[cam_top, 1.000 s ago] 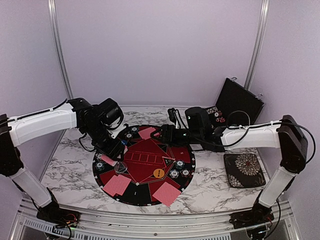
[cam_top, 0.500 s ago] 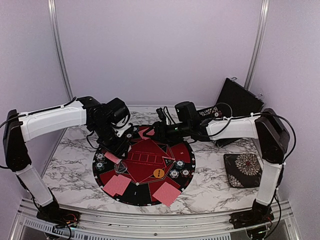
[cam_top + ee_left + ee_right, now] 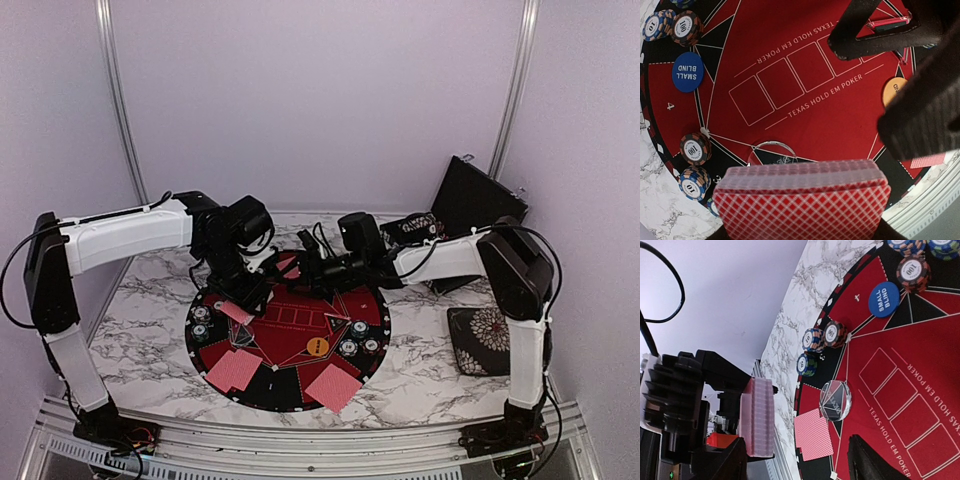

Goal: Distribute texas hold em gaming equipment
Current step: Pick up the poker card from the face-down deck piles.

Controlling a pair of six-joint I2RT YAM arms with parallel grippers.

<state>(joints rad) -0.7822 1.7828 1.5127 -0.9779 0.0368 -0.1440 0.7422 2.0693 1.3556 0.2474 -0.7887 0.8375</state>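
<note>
Evidently the dealing step is in hand: the left claw [image 3: 240,300] is pinching the deck of pink-red-backed cards [image 3: 802,202] by its sides and holds it raised over the left part of the round red poker mat [image 3: 290,385], while the right claw [image 3: 300,268] stands spread and empty over the mat's far edge, its open fingers pointed toward that deck, which its wrist view shows edge-on [image 3: 757,417]. On the mat lie two face-down card pairs near the front edge [image 3: 235,368] [image 3: 332,386], the blue small-blind button [image 3: 688,75], an orange button [image 3: 317,346], a clear dealer puck [image 3: 835,400], and small chip stacks at the left [image 3: 695,148] and right [image 3: 358,335] seats. The black case [image 3: 478,205] stands open at the far right of the bench [image 3: 140,310], with the flower-patterned tray [image 3: 488,340] just near of it. My judgement is that the next move calls for the right claw to close on the top card or two, peel them off without dragging the rest, and carry them to a seat that lacks cards; the left must hold the deck steady and level meanwhile. Compared with a second ago, both arms have shifted slightly inward: the left still holds the deck over the mat's left part, and the right has reached a little leftward across the far side, so the two claws now nearly meet.
</note>
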